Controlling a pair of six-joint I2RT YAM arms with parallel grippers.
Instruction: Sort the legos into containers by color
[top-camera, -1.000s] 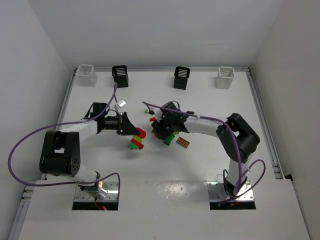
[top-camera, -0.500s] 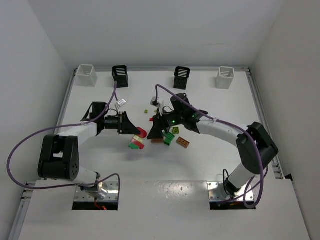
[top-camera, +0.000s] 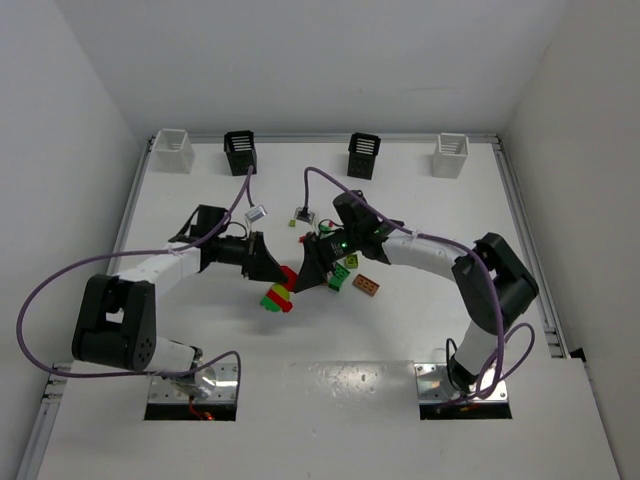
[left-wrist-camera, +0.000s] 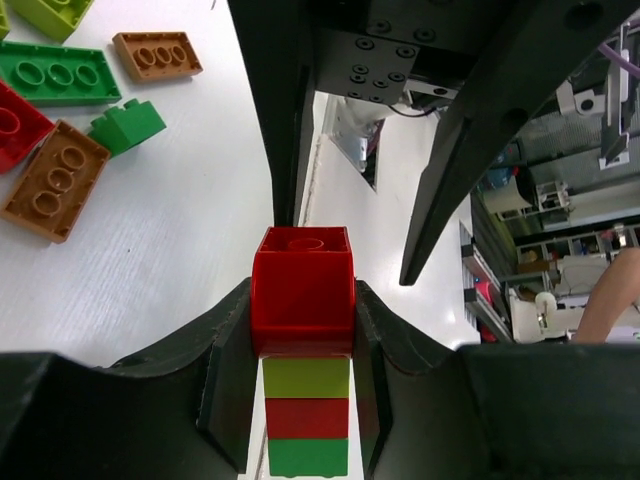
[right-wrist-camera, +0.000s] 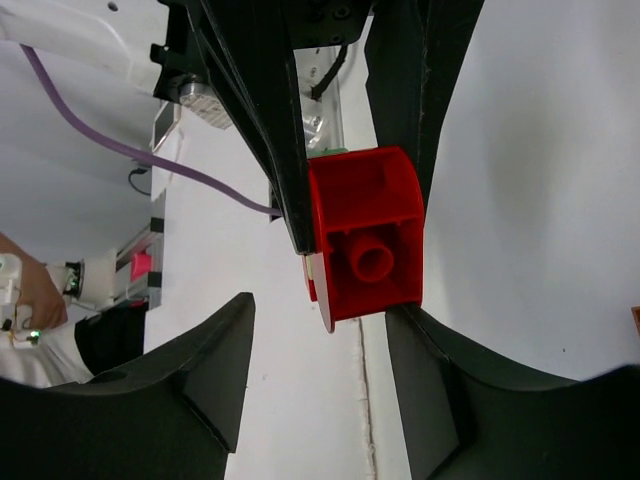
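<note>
Legos are split between a stack (left-wrist-camera: 306, 380) held in the air and a loose scatter on the table (top-camera: 200, 340). From where I stand, the left gripper (left-wrist-camera: 303, 300) is clamped on the stack, its two fingers pressed against the sides of the red brick (right-wrist-camera: 365, 240) at the outer end. Behind that brick, running off to one side of the fingers, sit a yellow-green brick (left-wrist-camera: 307, 377), another red one (left-wrist-camera: 307, 418) and a green one (left-wrist-camera: 308, 457).

The right gripper (right-wrist-camera: 320, 320) has its nose right up to the left one, near the middle of the table. Its jaws stand apart, one to either side of the end red brick. In its own camera the brick lies close against one finger, with a clear gap to the other. It is not pinching the brick. The left wrist view shows those right fingers (left-wrist-camera: 285, 100) reaching in from the far side.

Just right of the two grippers, loose pieces lie on the table: a green one (top-camera: 337, 281), a yellow-green one (top-camera: 351, 262) and an orange-brown one (top-camera: 366, 286). The left wrist camera picks out more of that group, including a long flat green plate (left-wrist-camera: 60, 73).

Four bins stand in a row along the far edge, well away from all this: white (top-camera: 173, 150), black (top-camera: 241, 152), black (top-camera: 364, 155), white (top-camera: 451, 155). I cannot tell what is inside them.
</note>
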